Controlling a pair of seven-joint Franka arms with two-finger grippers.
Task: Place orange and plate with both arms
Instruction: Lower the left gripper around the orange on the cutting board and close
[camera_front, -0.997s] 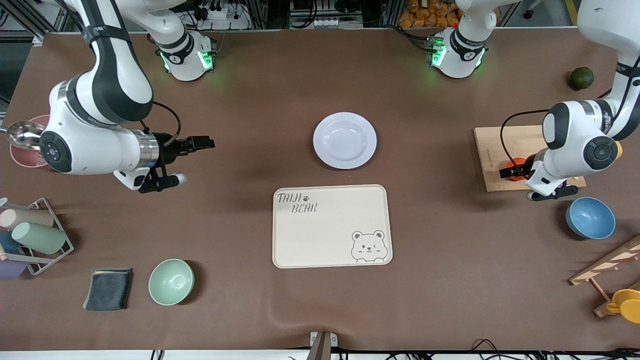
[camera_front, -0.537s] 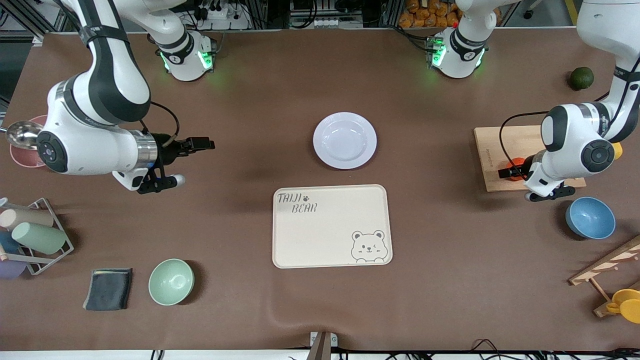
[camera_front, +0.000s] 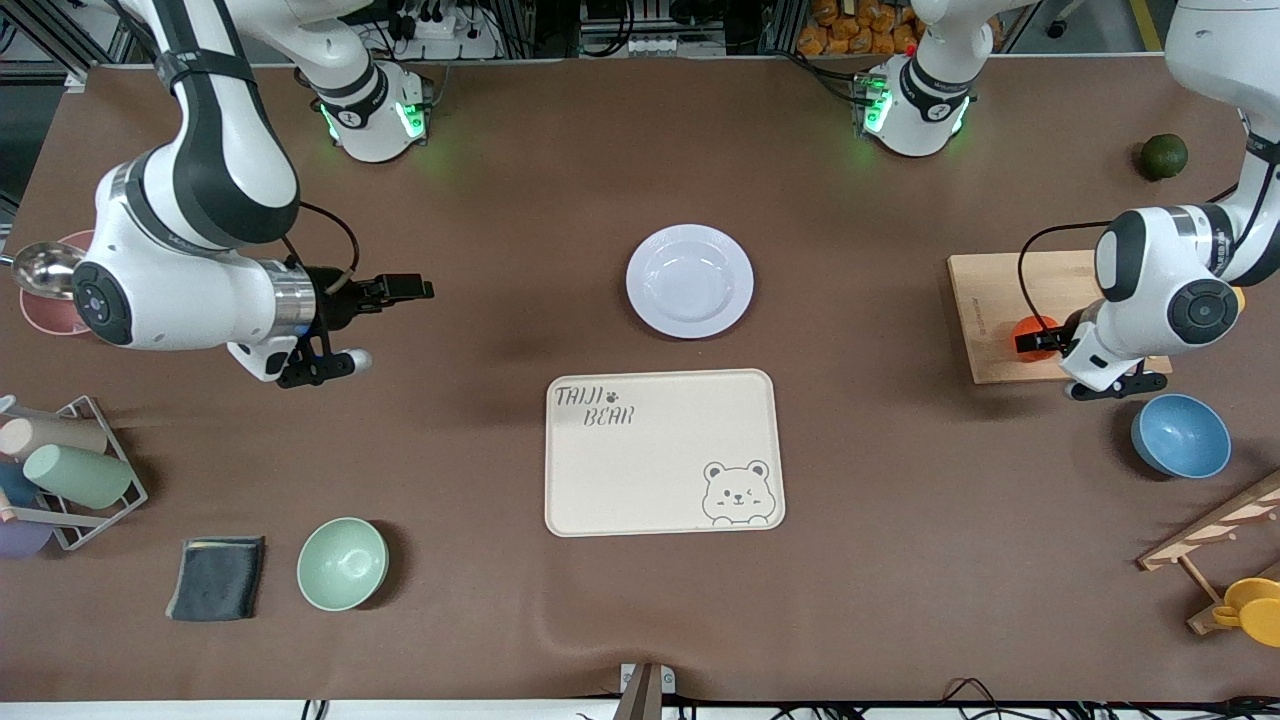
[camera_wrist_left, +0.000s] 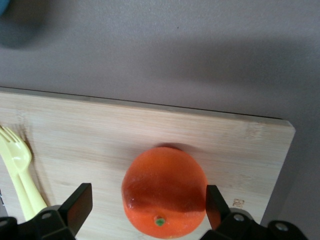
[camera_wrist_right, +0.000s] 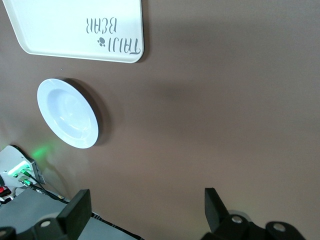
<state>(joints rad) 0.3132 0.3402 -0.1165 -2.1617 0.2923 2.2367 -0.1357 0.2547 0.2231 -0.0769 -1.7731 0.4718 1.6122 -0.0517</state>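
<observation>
We read "TAIJI" with a small paw mark in dark letters on one corner of the cream tray (camera_front: 663, 452), while a faint mark burned into the wooden cutting board (camera_wrist_left: 150, 135) stays unreadable.

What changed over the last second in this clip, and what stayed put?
The left tool shifted slightly along the cutting board, toward the left arm's end of the table, uncovering more of the orange; it brackets the fruit, open, not gripping. The right tool hovers open, barely moved. Plate and tray unchanged.

High front camera faces robots (wrist cameras look down).
</observation>
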